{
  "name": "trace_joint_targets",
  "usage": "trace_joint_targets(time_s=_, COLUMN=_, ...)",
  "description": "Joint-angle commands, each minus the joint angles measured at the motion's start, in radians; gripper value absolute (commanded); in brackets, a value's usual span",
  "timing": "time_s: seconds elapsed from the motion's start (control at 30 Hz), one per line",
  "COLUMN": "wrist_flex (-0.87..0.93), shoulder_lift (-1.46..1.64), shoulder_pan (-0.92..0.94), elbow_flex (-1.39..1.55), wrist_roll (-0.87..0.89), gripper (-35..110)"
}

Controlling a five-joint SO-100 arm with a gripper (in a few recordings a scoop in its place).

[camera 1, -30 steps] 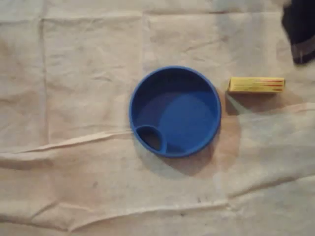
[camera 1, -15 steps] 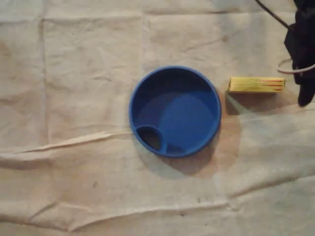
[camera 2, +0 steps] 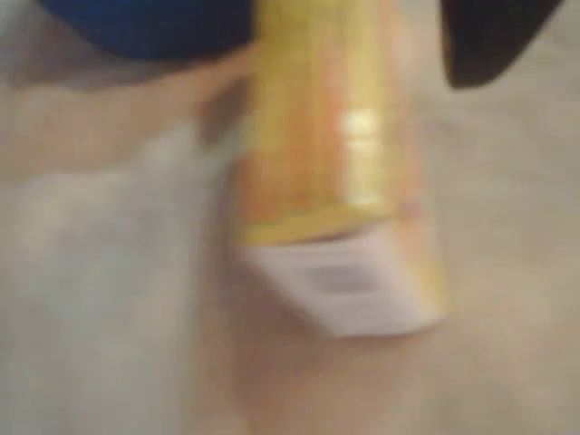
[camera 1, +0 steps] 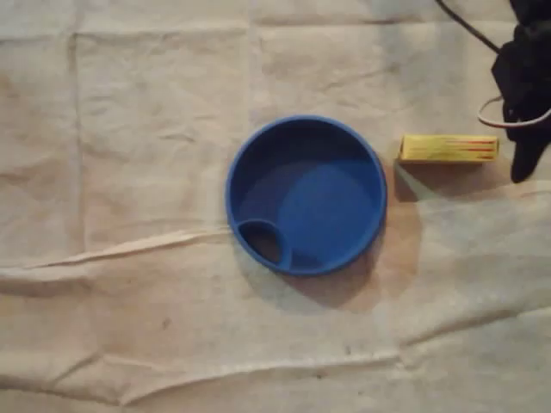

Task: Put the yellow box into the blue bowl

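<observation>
The yellow box [camera 1: 448, 148] lies flat on the cloth, lengthwise left to right, just right of the blue bowl [camera 1: 306, 195]. The bowl is round, has a small inner compartment at its lower left, and holds nothing. My dark gripper [camera 1: 523, 163] hangs at the right edge of the overhead view, just off the box's right end and apart from it. The wrist view is blurred: the box [camera 2: 331, 163] is close up with its white end flap facing me, the bowl [camera 2: 145, 27] lies beyond it, and one black finger [camera 2: 489, 36] shows at top right. How the jaws stand is unclear.
A creased beige cloth [camera 1: 129, 301] covers the whole table. A black cable [camera 1: 465, 24] and a pale wire loop [camera 1: 495, 116] trail from the arm at the top right.
My arm has come in from the top right corner and dropped down toward the box's right end. Box and bowl have stayed put.
</observation>
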Motion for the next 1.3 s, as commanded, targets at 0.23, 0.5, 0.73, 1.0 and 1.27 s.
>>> trace_joint_targets(time_s=0.23, wrist_flex=-0.055, shoulder_lift=-0.078, shoulder_pan=0.055, elbow_flex=-0.023, wrist_roll=-0.009, gripper=32)
trace_joint_targets(time_s=0.5, wrist_flex=-0.057, shoulder_lift=-0.084, shoulder_pan=0.011, elbow_flex=-0.021, wrist_roll=-0.054, gripper=32)
trace_joint_targets(time_s=0.73, wrist_flex=-0.072, shoulder_lift=-0.118, shoulder_pan=0.008, elbow_flex=-0.023, wrist_roll=-0.057, gripper=32)
trace_joint_targets(time_s=1.0, wrist_flex=-0.138, shoulder_lift=-0.158, shoulder_pan=0.025, elbow_flex=-0.025, wrist_roll=-0.058, gripper=32)
trace_joint_targets(time_s=1.27, wrist_flex=-0.140, shoulder_lift=-0.164, shoulder_pan=0.023, elbow_flex=-0.025, wrist_roll=-0.058, gripper=32)
